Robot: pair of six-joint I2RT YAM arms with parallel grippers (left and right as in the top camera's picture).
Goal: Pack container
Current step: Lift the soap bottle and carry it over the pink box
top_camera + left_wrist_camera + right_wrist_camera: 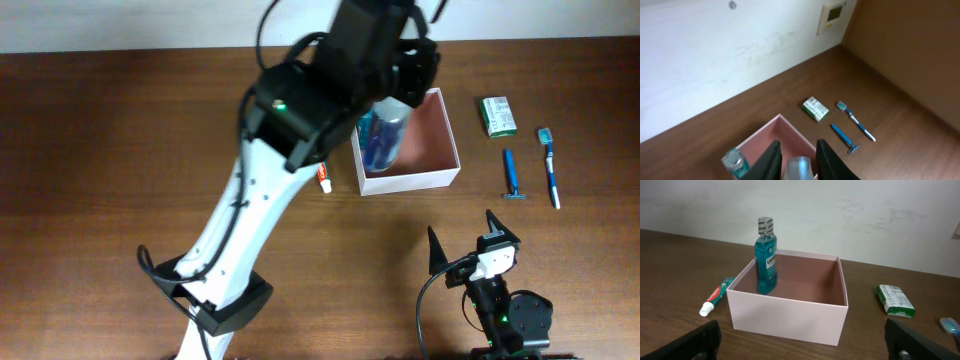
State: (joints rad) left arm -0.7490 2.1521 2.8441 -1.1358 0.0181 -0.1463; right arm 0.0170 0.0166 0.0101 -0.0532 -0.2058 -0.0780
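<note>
The left gripper (798, 150), above the white-walled container (412, 181) at the overhead view's upper centre, pinches a grey-capped blue can (799, 167) beside the standing mouthwash bottle (766, 260), while the right gripper (460, 232), lower right, has its jaws spread wide.

White-walled container (790, 315) with reddish-brown inside, teal mouthwash bottle (766, 262), green-and-white packet (896, 300), blue razor (510, 170)

The left gripper (798, 150) comes in at 6 o'clock. Its fingers stand narrowly apart around a grey cap (799, 167); contact is unclear. Beneath is the container (785, 131), with a teal bottle (735, 162) at its 8 o'clock edge. On the table (715, 125), from 1 to 3 o'clock of the container, lie a packet (815, 108), toothbrush (855, 120) and razor (844, 137).
</note>
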